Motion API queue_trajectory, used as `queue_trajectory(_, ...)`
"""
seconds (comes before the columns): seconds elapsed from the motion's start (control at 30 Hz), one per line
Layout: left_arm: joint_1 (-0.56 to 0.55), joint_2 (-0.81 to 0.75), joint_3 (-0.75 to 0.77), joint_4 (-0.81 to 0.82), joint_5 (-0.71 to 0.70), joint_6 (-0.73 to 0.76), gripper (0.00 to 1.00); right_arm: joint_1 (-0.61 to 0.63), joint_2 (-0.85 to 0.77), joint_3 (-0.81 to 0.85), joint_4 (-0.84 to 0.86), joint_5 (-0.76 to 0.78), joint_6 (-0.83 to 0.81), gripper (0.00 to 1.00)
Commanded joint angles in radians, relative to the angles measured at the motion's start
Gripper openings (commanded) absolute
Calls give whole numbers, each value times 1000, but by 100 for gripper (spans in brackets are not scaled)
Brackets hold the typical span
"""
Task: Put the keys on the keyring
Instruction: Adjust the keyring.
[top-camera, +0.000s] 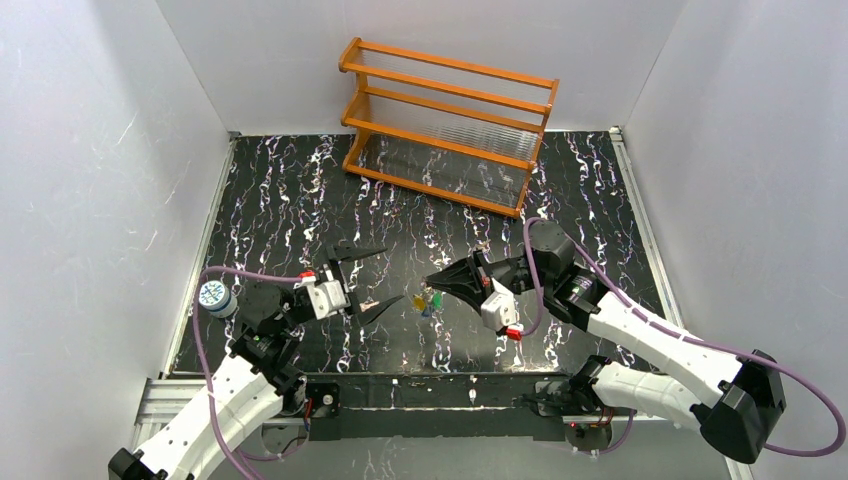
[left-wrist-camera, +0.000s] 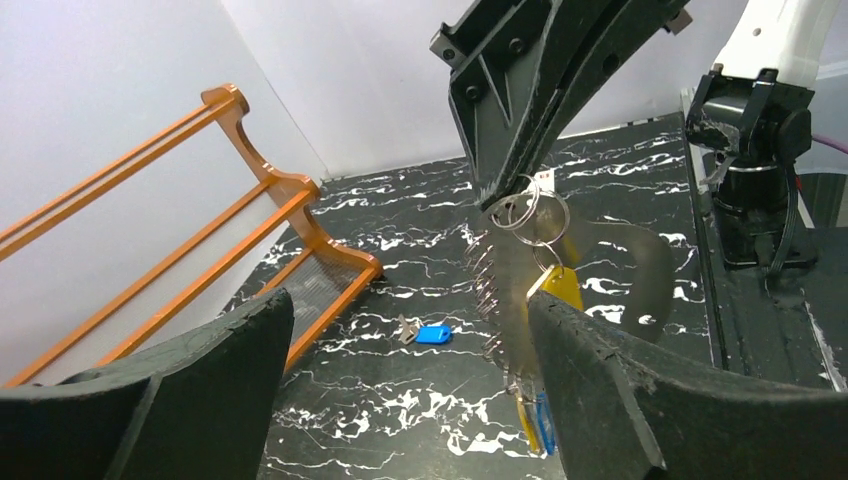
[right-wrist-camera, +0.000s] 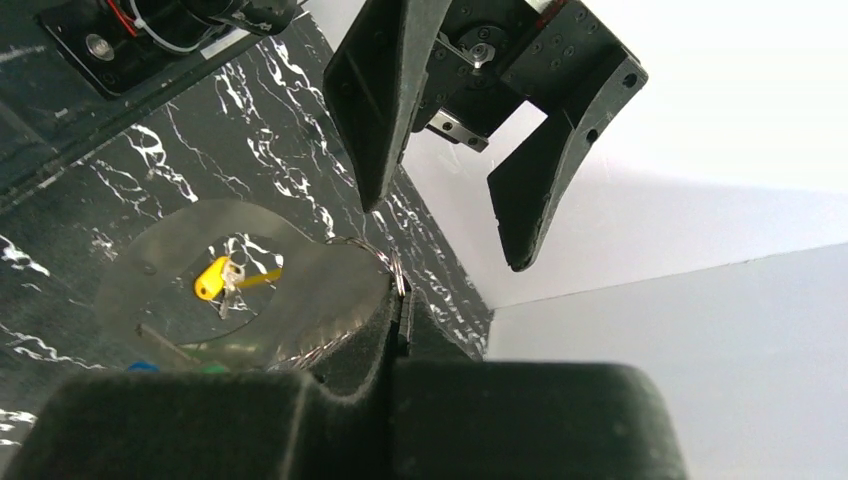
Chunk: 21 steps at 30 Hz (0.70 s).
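Left wrist view: my left gripper has its jaws wide, with nothing between them. Just beyond, the right gripper is pinched shut on the keyring, with a yellow key and others dangling below it. Farther off, a blue key lies loose on the table near the orange rack. I'd take that one next, coming down low and closing on its head (tiny beside my fingers) with the hole left clear and the ring held steady.

Black table veined white, orange rack, yellow key, blue key, purple cable
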Motion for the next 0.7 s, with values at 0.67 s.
queue_trajectory(0.67,-2,35,36,19,-69,-78,78,2,20,-32,464,212,1089,1)
